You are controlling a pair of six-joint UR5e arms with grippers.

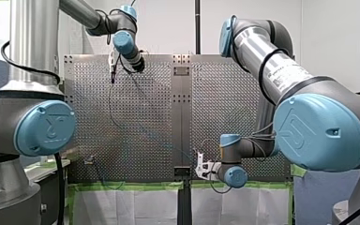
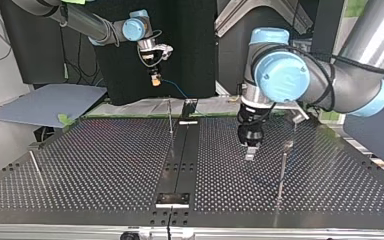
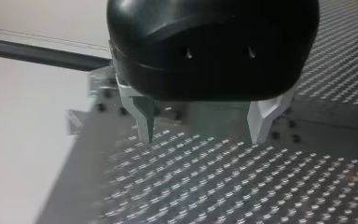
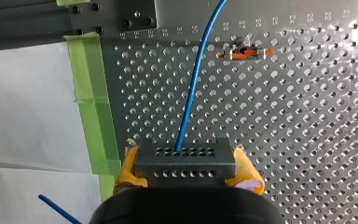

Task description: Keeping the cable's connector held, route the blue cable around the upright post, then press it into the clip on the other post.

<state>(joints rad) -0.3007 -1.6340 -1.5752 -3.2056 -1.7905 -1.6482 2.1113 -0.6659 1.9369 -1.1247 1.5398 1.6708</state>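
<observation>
Blue cable (image 4: 189, 93) from grey perforated connector (image 4: 185, 157) pinched between yellow pads (image 4: 248, 173) of right hand (image 4: 185, 169), left hand (image 3: 204, 135) spread wide, empty

The cable (image 4: 189, 93) is blue. The connector (image 4: 185, 161) is grey with rows of holes; the pads (image 4: 248, 172) are yellow-orange. The table (image 4: 307, 140) is silver, dotted with holes, and its tape (image 4: 89, 93) is green. The clip (image 4: 247, 54) is orange. My left gripper (image 3: 204, 137) is black with pale fingers (image 3: 263, 116).
</observation>
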